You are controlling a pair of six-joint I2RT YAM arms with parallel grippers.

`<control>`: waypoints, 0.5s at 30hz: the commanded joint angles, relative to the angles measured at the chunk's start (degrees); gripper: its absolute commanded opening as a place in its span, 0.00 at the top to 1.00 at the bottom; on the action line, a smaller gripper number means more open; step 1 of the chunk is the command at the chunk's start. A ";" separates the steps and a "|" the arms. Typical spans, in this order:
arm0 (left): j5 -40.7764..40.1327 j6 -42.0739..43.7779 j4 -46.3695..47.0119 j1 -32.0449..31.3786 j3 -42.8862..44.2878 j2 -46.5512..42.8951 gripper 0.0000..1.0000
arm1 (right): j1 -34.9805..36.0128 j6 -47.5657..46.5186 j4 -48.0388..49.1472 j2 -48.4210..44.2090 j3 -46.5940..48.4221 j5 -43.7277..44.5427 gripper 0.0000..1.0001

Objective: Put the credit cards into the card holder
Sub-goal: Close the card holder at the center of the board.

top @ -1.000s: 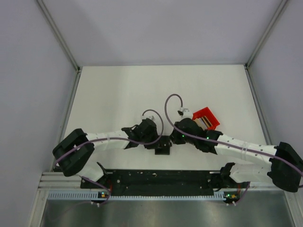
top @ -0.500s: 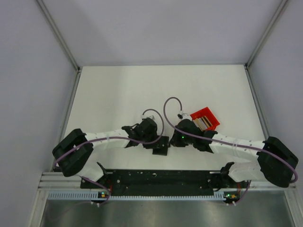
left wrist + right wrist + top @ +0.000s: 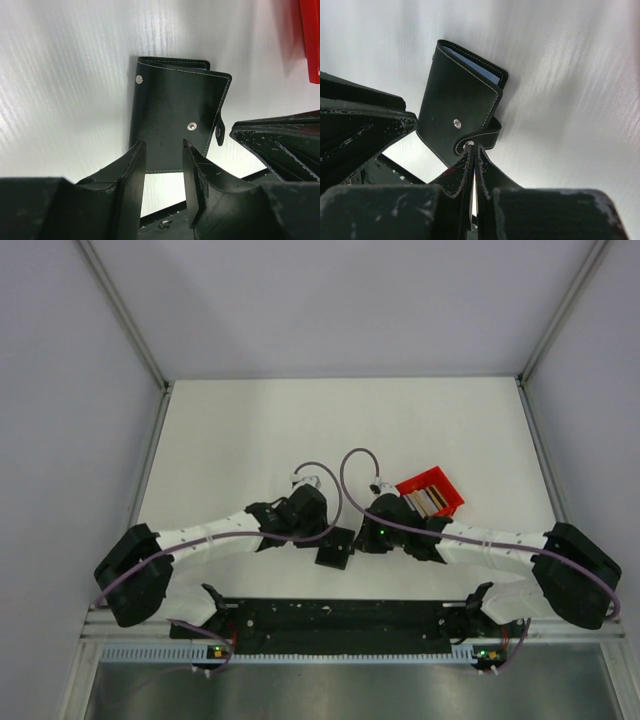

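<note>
Left claw (image 3: 162,146) half open, straddling holder (image 3: 172,105) edge, gripping nothing; right claw (image 3: 472,149) shut at strap (image 3: 481,138). Pin holder before lifting strap.

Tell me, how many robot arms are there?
2. The left arm reaches in from the left side and the right arm from the right side. Their tips meet at the black card holder. None seems hidden.
</note>
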 commanded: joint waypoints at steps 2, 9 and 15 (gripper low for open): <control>-3.83 1.28 -2.29 -0.09 -0.24 -1.90 0.61 | 1.91 1.37 2.73 0.76 0.39 -0.12 1.00; -0.41 -0.12 2.89 -0.09 -5.25 -0.59 0.67 | 2.53 1.29 2.82 2.34 1.18 0.50 1.00; 1.27 -1.00 5.09 -0.09 -6.75 1.70 0.69 | 2.53 0.23 2.12 3.39 2.32 1.38 1.00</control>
